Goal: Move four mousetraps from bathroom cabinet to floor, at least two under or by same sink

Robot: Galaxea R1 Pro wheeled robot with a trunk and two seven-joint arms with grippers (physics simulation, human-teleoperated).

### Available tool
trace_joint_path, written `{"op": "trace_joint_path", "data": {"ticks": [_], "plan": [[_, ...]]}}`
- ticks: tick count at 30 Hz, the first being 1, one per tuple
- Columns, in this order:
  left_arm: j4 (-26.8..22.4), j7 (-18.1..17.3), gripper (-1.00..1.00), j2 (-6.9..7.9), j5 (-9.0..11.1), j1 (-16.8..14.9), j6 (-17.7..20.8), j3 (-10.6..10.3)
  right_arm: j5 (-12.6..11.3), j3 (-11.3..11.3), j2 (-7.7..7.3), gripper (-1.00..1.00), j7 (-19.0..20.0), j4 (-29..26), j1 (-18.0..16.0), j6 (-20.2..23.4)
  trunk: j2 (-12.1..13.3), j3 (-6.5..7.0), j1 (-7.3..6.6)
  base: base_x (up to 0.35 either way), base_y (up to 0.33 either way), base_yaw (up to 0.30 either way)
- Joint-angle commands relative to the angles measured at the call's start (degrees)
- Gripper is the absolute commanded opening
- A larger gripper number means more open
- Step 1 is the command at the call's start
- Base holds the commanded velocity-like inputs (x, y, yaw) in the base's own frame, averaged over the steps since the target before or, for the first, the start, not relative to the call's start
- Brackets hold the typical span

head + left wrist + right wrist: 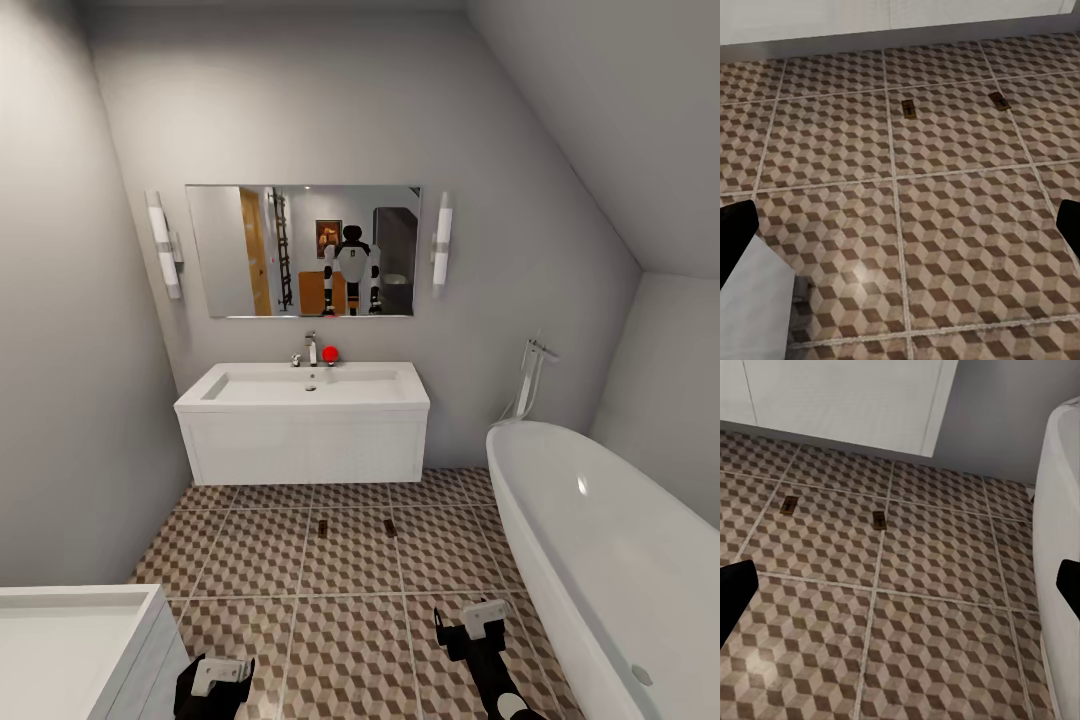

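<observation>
Mousetraps point(322, 526) point(390, 527): 2 on bathroom floor point(340, 580)

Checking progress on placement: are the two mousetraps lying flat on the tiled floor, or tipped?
Flat, it seems: both mousetraps lie on the bathroom floor before the bathroom sink, too small to tell more.

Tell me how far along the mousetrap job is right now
Two mousetraps, one and another, already lie on the bathroom floor just in front of the bathroom sink. Nothing is in hand: the left gripper and right gripper are both open and empty. Left to do: the other two traps, not seen here, and the cabinet.
</observation>
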Motion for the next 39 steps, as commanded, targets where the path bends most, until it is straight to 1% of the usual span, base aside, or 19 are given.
{"op": "trace_joint_path", "data": {"ticks": [1,13,17,19,20,24,25,29,31,32,36,37,39], "plan": [[0.22,-0.1,1.0,0.04,-0.33,-0.07,-0.29,0.48,-0.43,0.49,0.0,1.0,-0.3,0.07,-0.03,-0.17,-0.04,-0.02,0.02,0.0,0.0,0.0],[0.22,-0.03,1.0,-0.03,-0.24,-0.07,-0.16,0.63,-1.1,0.02,-0.06,1.0,-0.73,0.16,-0.03,0.35,-0.04,-0.02,0.02,0.0,0.0,0.0],[0.23,-0.04,1.0,-0.23,-0.24,-0.07,0.66,0.71,-1.15,-0.03,-0.11,1.0,-1.48,0.95,-0.03,1.04,-0.04,-0.02,0.02,0.0,0.0,0.0],[0.27,-0.04,1.0,-0.32,-0.24,-0.07,2.64,0.77,-1.2,-0.11,-0.07,1.0,-2.08,2.21,-0.03,2.29,-0.04,-0.02,0.02,0.0,0.0,0.0],[0.29,0.07,1.0,-0.36,-0.22,-0.07,6.14,0.79,-1.23,-0.53,-0.05,1.0,-2.56,3.22,-0.03,3.93,-0.04,-0.02,0.02,0.0,0.0,0.0],[0.26,1.23,1.0,-0.21,0.19,0.02,11.21,1.03,-1.24,-2.06,-0.11,1.0,-2.86,3.87,0.01,5.39,-0.04,-0.02,0.02,0.0,0.0,0.0],[0.28,2.5,1.0,-0.04,0.91,0.31,12.86,1.36,-1.25,-3.15,-0.13,1.0,-2.87,4.07,0.21,5.78,-0.04,-0.02,0.02,0.0,0.0,0.0],[0.24,4.72,1.0,0.27,3.38,1.93,14.4,1.98,-1.12,-4.73,-0.18,1.0,-2.79,4.39,1.36,5.75,-0.04,-0.02,0.02,0.0,0.0,0.0],[0.23,5.28,1.0,0.44,4.68,2.94,14.27,2.14,-1.08,-5.19,-0.18,1.0,-2.76,4.43,2.08,5.37,-0.04,-0.02,0.02,0.0,0.0,0.0],[0.23,5.65,1.0,0.6,5.58,3.81,13.19,2.24,-1.03,-5.46,-0.18,1.0,-2.75,4.44,2.63,4.76,-0.04,-0.02,0.02,0.0,0.0,0.0],[0.22,6.04,1.0,0.84,6.46,5.13,8.66,2.3,-0.94,-5.73,-0.15,1.0,-2.75,4.46,3.24,3.6,-0.04,-0.03,0.02,0.0,0.0,0.0],[0.22,6.21,1.0,0.89,6.67,5.6,6.56,2.31,-0.93,-5.81,-0.13,1.0,-2.77,4.46,3.39,3.29,-0.04,-0.05,0.02,0.0,0.0,0.0],[0.22,6.35,1.0,0.93,6.81,5.93,5.23,2.32,-0.92,-5.86,-0.11,1.0,-2.78,4.46,3.48,3.07,-0.04,-0.09,0.02,0.0,0.0,0.0]]}}
